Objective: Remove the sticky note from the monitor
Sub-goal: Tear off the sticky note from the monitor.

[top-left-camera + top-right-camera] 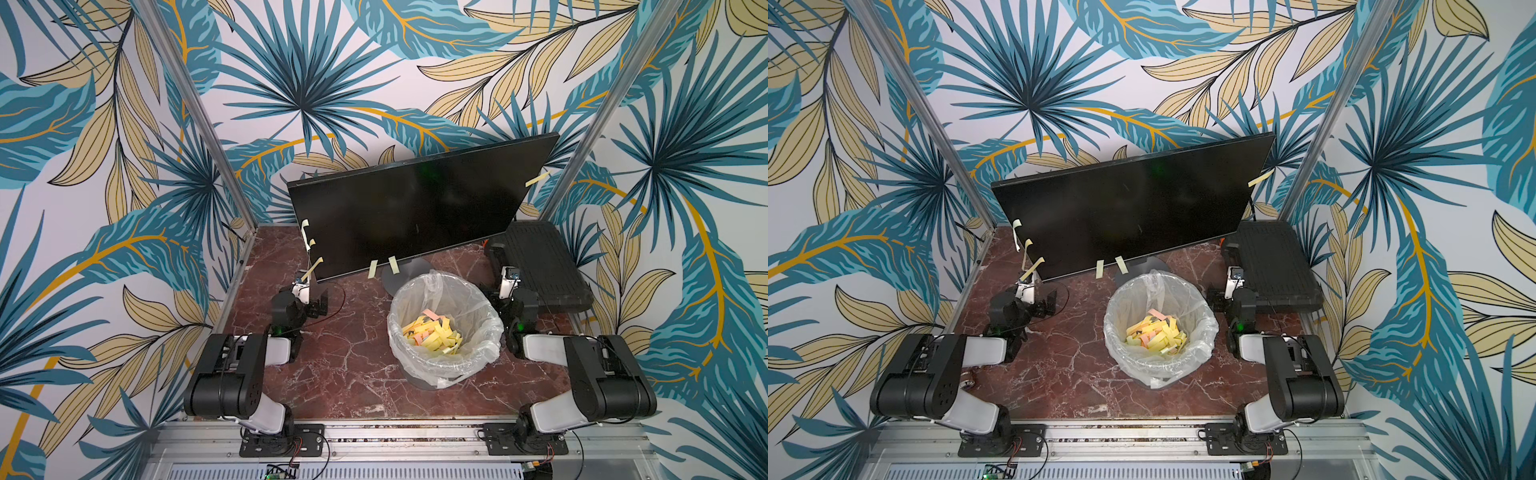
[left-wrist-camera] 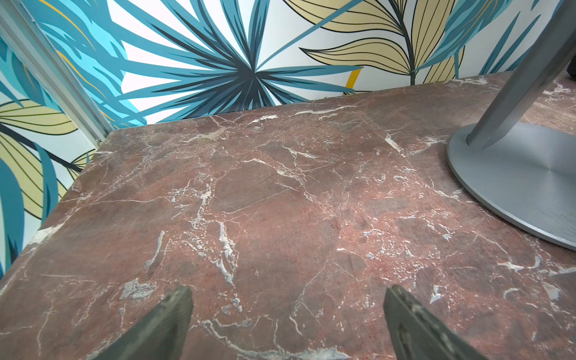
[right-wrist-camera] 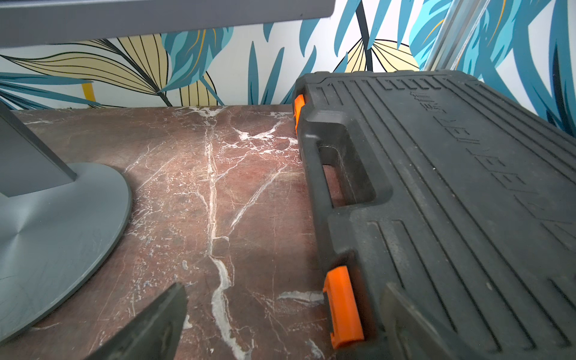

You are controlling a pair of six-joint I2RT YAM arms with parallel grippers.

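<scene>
1. The monitor (image 1: 415, 208), a wide black screen on a round grey stand (image 2: 514, 187), sits at the back of the marble table (image 1: 353, 374), turned at an angle.
2. Narrow pale yellow sticky notes (image 1: 312, 268) cling to its rim. Several are on the left edge, two hang below the bottom edge, and one is near the upper right corner.
3. Your left gripper (image 2: 286, 296) rests low near the screen's lower left corner, jaws spread wide and empty. Your right gripper (image 3: 285, 293), just as wide and empty, sits beside a black ribbed case (image 1: 540, 266).
4. Expect each note to be feather-light, limp and easily torn, stuck at one end only. Pinch the loose, curling end and peel gently. The screen likely rocks on its stand.
5. A lined bin (image 1: 478, 353) holding paper strips stands between the arms.
</scene>
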